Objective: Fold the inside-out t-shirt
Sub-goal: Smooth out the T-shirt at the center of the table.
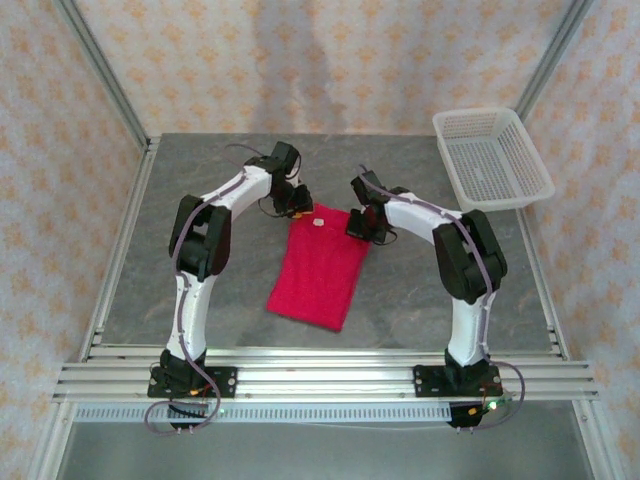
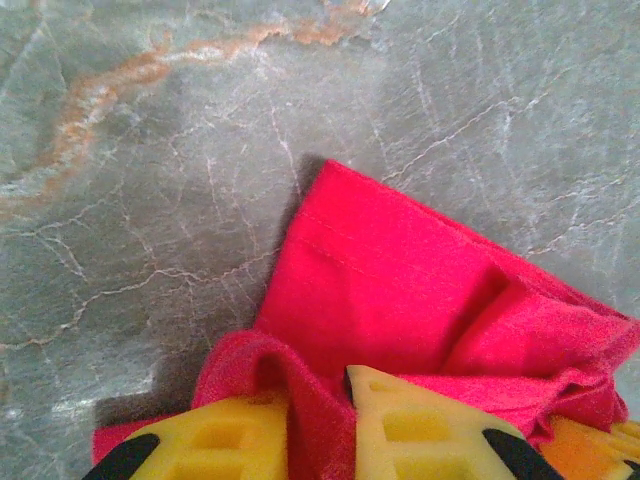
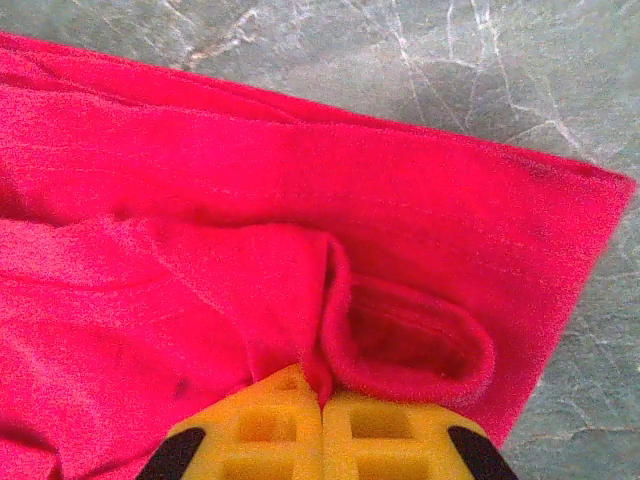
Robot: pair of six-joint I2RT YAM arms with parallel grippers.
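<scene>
the left gripper [image 2: 318, 405] is seen closed on a raised fold of the inside-out t-shirt [image 1: 318, 268], with red cloth wedged between its yellow fingers [image 2: 400, 420]. the right gripper [image 3: 322, 400] is pressed fully together, and a thin ridge of the same cloth is caught at its tips, beside a rolled pocket of hem. both pinches are placed on the far edge of the garment, near its two far corners, with the small white tag [image 1: 318, 222] lying between them.

the step in hand is judged to be the taking of that far edge for a fold toward the near one. for it to be done well, every layer should be held in each pinch, the two grippers should be raised together so that the edge is drawn straight, and the cloth should be carried over low and laid down with edges matched. the thin catch on the right could be lost if the lift is hurried.

the shirt is bright crimson and soft. it is laid as a long, narrow, slightly slanted rectangle at the middle of the grey marbled table [image 1: 420, 300], flat apart from the bunching at the grips.
</scene>
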